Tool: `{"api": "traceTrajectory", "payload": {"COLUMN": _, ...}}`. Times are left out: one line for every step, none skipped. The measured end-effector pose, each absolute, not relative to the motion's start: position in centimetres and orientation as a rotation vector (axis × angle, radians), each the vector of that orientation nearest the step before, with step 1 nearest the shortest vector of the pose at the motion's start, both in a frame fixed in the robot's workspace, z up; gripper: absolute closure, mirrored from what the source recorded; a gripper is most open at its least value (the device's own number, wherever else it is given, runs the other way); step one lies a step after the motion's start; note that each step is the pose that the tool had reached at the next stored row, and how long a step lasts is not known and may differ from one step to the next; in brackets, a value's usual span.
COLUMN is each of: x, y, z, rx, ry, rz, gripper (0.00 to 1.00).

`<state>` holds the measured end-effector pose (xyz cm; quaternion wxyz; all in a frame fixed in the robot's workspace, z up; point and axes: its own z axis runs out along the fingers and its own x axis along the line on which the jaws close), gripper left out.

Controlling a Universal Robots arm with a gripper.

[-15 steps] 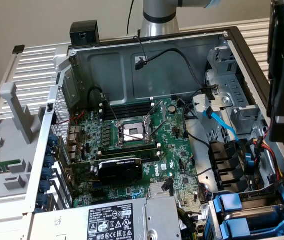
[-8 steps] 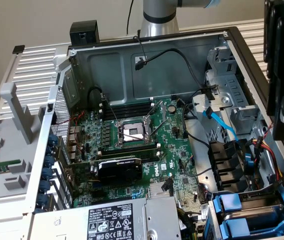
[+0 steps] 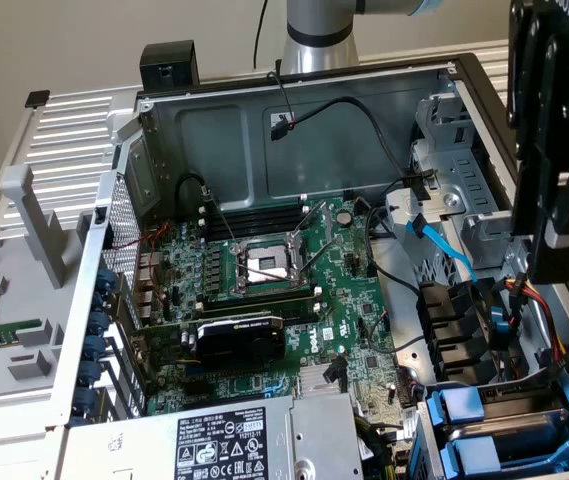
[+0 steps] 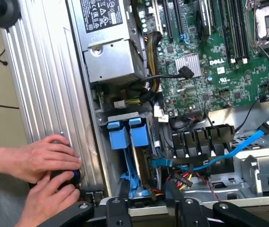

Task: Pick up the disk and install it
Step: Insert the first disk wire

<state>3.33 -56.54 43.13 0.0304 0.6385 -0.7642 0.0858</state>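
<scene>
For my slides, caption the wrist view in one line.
Gripper above the open computer case's two blue drive carriers while a person's hands work on the table beside the case.

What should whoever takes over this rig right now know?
Gripper: hovers over the corner of the open computer case where the drives sit, touching nothing.
Disk: two blue-fronted carriers sit side by side in that corner; I cannot tell which is the disk.
A person's hands rest on the ribbed table beside the case near the gripper.
Done: no pickup shows.
Left: unclear until the disk is identified.
</scene>
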Motion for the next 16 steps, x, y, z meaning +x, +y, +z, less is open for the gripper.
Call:
{"api": "traceTrajectory", "payload": {"x": 3.33, "y": -56.54, "z": 43.14, "rx": 1.985, "ry": -2.341, "rz": 0.263, "gripper": 0.57}}
{"api": "traceTrajectory", "payload": {"x": 3.34, "y": -56.54, "z": 43.13, "rx": 2.002, "ry": -2.326, "rz": 0.261, "gripper": 0.57}}
{"api": "traceTrajectory", "payload": {"x": 3.34, "y": -56.54, "z": 43.13, "rx": 2.018, "ry": -2.311, "rz": 0.259, "gripper": 0.57}}
{"api": "traceTrajectory", "payload": {"x": 3.34, "y": -56.54, "z": 43.14, "rx": 2.034, "ry": -2.295, "rz": 0.256, "gripper": 0.57}}
{"api": "traceTrajectory", "payload": {"x": 3.35, "y": -56.54, "z": 43.13, "rx": 2.045, "ry": -2.283, "rz": 0.253, "gripper": 0.57}}
{"api": "traceTrajectory", "payload": {"x": 3.35, "y": -56.54, "z": 43.13, "rx": 2.052, "ry": -2.273, "rz": 0.248, "gripper": 0.57}}
{"api": "traceTrajectory", "payload": {"x": 3.37, "y": -56.55, "z": 43.13, "rx": 2.056, "ry": -2.265, "rz": 0.241, "gripper": 0.57}}
{"api": "traceTrajectory", "payload": {"x": 3.4, "y": -56.56, "z": 43.11, "rx": 2.058, "ry": -2.258, "rz": 0.234, "gripper": 0.57}}
{"api": "traceTrajectory", "payload": {"x": 3.45, "y": -56.59, "z": 43.1, "rx": 2.058, "ry": -2.251, "rz": 0.226, "gripper": 0.57}}
{"api": "traceTrajectory", "payload": {"x": 3.5, "y": -56.61, "z": 43.11, "rx": 2.059, "ry": -2.245, "rz": 0.22, "gripper": 0.57}}
{"api": "traceTrajectory", "payload": {"x": 3.57, "y": -56.64, "z": 43.11, "rx": 2.06, "ry": -2.24, "rz": 0.215, "gripper": 0.57}}
{"api": "traceTrajectory", "payload": {"x": 3.66, "y": -56.68, "z": 43.1, "rx": 2.061, "ry": -2.237, "rz": 0.212, "gripper": 0.57}}
{"api": "traceTrajectory", "payload": {"x": 3.75, "y": -56.76, "z": 43.11, "rx": 2.061, "ry": -2.234, "rz": 0.208, "gripper": 0.57}}
{"api": "traceTrajectory", "payload": {"x": 3.85, "y": -56.84, "z": 43.11, "rx": 2.06, "ry": -2.231, "rz": 0.205, "gripper": 0.57}}
{"api": "traceTrajectory", "payload": {"x": 3.94, "y": -56.92, "z": 43.1, "rx": 2.06, "ry": -2.229, "rz": 0.202, "gripper": 0.57}}
{"api": "traceTrajectory", "payload": {"x": 4.03, "y": -56.99, "z": 43.11, "rx": 2.059, "ry": -2.227, "rz": 0.198, "gripper": 0.57}}
